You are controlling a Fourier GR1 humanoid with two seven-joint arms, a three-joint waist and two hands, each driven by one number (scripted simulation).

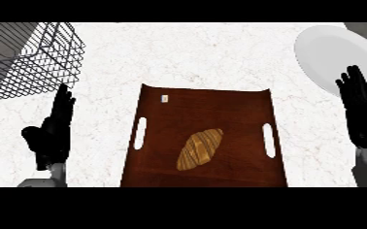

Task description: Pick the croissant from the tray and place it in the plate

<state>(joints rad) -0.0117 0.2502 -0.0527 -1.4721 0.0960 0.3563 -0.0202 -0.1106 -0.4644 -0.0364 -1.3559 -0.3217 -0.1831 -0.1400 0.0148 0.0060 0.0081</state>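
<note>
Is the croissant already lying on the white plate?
No, the croissant lies on the brown tray, apart from the white plate at the counter's far right.

We see a pale marbled counter. A dark wooden tray (slot handles on both sides) sits at its middle near the lower edge. A white plate lies at the upper right, and a wire basket at the upper left.
</note>
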